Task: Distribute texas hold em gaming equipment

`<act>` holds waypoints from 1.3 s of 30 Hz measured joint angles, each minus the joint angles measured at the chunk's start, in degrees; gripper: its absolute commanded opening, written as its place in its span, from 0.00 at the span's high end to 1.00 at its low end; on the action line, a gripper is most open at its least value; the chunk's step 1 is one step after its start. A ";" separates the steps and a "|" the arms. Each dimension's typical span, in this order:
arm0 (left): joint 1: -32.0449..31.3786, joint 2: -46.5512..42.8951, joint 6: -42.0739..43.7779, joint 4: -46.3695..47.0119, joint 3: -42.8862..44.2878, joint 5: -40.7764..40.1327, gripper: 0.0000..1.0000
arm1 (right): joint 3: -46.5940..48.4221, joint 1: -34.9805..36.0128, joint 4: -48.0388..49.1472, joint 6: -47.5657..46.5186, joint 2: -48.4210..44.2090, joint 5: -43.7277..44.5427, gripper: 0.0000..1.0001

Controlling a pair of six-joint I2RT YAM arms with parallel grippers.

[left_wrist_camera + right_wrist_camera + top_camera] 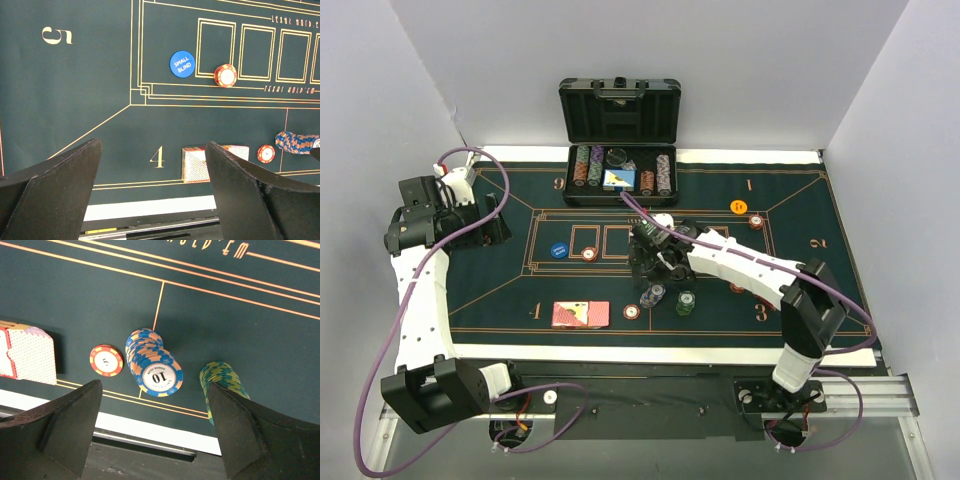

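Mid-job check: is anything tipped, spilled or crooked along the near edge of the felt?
Yes. The blue-and-orange chip stack near the front edge of the felt has slumped. Its chips fan out sideways, and the top "10" chip has slid off-centre. The green chip stack beside it seems to lean too. The lone red chip lies flat.

Green felt table with cards, chip stacks, blue disc, black case
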 measured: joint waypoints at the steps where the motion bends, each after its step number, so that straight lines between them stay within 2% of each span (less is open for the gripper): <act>1: 0.00 0.00 0.00 0.02 0.00 0.00 0.04 | 0.02 0.15 0.00 -0.09 0.42 -0.13 0.20; 13: 0.00 0.00 0.00 0.02 0.00 -0.02 0.04 | 0.02 1.01 0.24 -0.68 4.31 -1.16 0.26; 31: 0.35 -0.02 0.04 0.00 0.00 -0.07 0.04 | 0.02 0.98 1.09 -0.87 7.91 -1.18 0.50; 39: 0.50 -0.13 0.07 0.00 0.00 -0.04 0.04 | 0.02 1.01 1.44 -0.85 7.91 -1.33 0.56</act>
